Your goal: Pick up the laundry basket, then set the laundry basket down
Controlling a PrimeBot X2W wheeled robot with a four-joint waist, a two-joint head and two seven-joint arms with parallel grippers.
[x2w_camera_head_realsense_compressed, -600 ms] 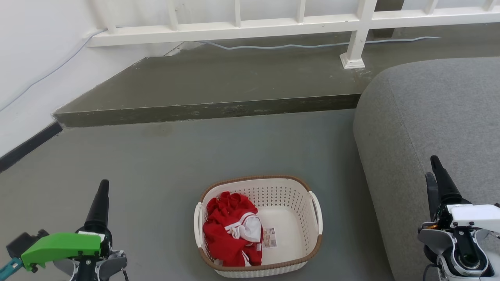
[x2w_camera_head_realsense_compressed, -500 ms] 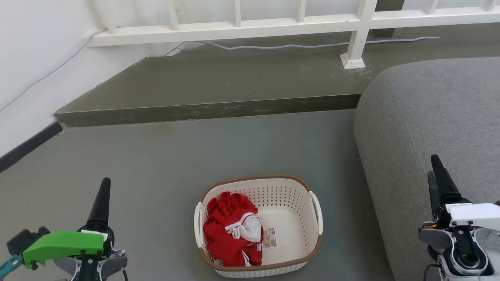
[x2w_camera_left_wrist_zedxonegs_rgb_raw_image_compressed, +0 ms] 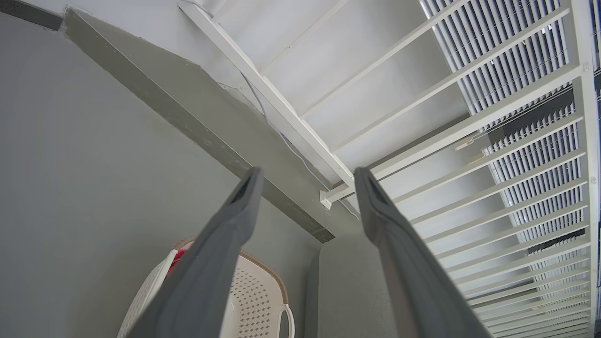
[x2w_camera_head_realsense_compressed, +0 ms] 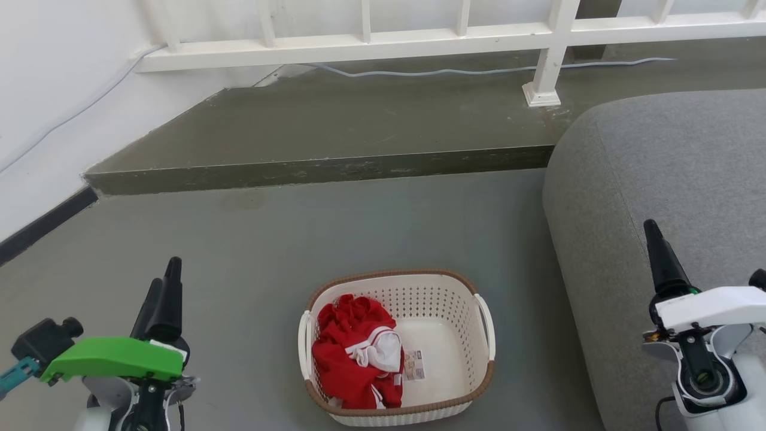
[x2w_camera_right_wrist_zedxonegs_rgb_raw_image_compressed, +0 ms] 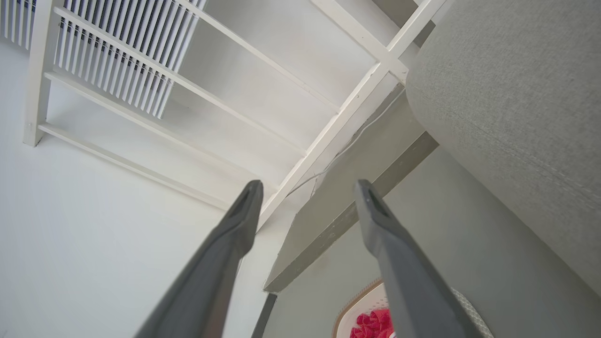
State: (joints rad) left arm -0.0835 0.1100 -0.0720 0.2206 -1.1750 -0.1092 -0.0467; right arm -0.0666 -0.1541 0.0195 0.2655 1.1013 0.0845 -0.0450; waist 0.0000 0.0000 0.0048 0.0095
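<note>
The laundry basket point(x2w_camera_head_realsense_compressed: 432, 301) stands on the grey floor at the lower middle of the head view, cream-white and perforated, with a brown rim. Red and white clothes point(x2w_camera_head_realsense_compressed: 352, 354) fill its left half, and a small label lies on its bottom. My left gripper point(x2w_camera_head_realsense_compressed: 166, 273) hovers to the basket's left, well apart from it, with its fingers pointing up. My right gripper point(x2w_camera_head_realsense_compressed: 651, 232) is off to the right, over the sofa's edge. In the wrist views the left gripper point(x2w_camera_left_wrist_zedxonegs_rgb_raw_image_compressed: 307, 171) and the right gripper point(x2w_camera_right_wrist_zedxonegs_rgb_raw_image_compressed: 307, 184) both stand open and empty, with the basket point(x2w_camera_left_wrist_zedxonegs_rgb_raw_image_compressed: 263, 295) low behind the fingers.
A grey sofa point(x2w_camera_head_realsense_compressed: 658, 167) bulks close to the basket's right side. A raised concrete step point(x2w_camera_head_realsense_compressed: 329, 167) crosses the floor ahead, with a white railing point(x2w_camera_head_realsense_compressed: 383, 42) and a loose cable point(x2w_camera_head_realsense_compressed: 419, 72) on it. A white wall closes the left.
Both grippers have moved up the head view. The left one has shifted right and turned so both fingers show. The right one has shifted slightly left. The basket has stayed put.
</note>
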